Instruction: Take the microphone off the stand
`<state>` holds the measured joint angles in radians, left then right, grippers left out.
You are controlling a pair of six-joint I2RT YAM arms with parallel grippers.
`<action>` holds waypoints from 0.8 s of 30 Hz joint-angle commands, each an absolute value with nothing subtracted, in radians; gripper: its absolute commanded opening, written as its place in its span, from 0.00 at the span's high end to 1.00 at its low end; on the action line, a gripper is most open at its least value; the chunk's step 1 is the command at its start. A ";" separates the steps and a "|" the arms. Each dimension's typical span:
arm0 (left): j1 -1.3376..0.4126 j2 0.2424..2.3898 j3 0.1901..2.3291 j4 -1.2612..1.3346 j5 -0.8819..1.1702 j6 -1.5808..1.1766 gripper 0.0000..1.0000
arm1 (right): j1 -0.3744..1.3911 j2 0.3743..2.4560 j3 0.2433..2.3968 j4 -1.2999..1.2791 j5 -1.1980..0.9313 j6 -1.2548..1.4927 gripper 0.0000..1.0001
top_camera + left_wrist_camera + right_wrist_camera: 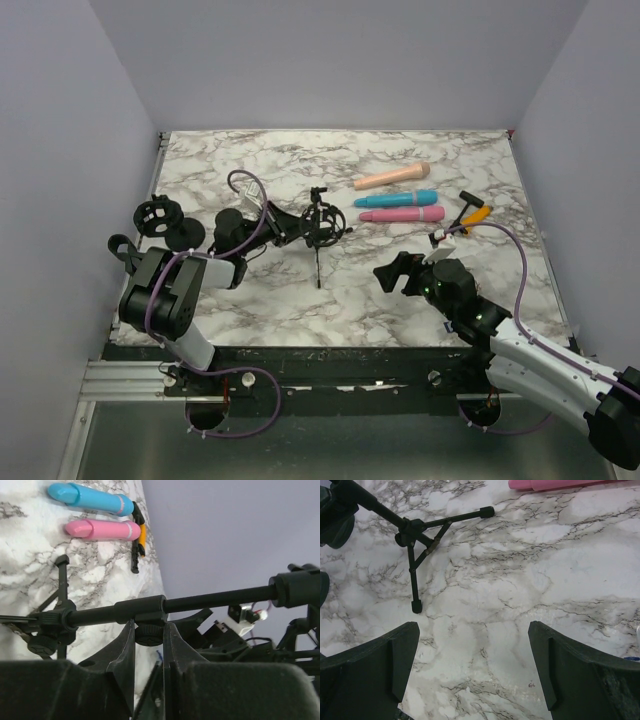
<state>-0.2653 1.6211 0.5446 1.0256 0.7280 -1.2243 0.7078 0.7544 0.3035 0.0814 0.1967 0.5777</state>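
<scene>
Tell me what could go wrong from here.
1. The left gripper clamps the small knob on the stand's thin pole only at its fingertips. A pull could twist or slip the knob in that hold.
2. The right gripper is open and apart from the stand, with the splayed tripod legs nearest to it. Reaching in, it might snag a leg.
3. The pink microphone and blue microphone lie loose beside the stand. A swinging leg could knock them.
</scene>
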 commanded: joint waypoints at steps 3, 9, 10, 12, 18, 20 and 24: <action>-0.270 1.658 0.456 1.335 0.603 -1.668 1.00 | 0.715 0.760 0.291 0.109 0.189 0.563 0.00; -0.286 1.723 0.420 1.541 0.467 -1.893 1.00 | 0.714 0.764 0.291 0.113 0.183 0.564 0.00; -0.290 1.734 0.421 1.568 0.454 -1.923 1.00 | 0.715 0.765 0.291 0.114 0.182 0.563 0.00; -0.300 1.756 0.428 1.587 0.439 -1.968 1.00 | 0.715 0.769 0.293 0.116 0.181 0.563 0.00; -0.327 1.753 0.428 1.552 0.402 -1.961 1.00 | 0.715 0.778 0.295 0.116 0.178 0.562 0.00; -0.328 1.756 0.427 1.542 0.407 -1.946 1.00 | 0.715 0.779 0.295 0.118 0.178 0.562 0.00; -0.329 1.700 0.437 1.440 0.446 -1.810 0.70 | 0.715 0.779 0.295 0.117 0.176 0.562 0.00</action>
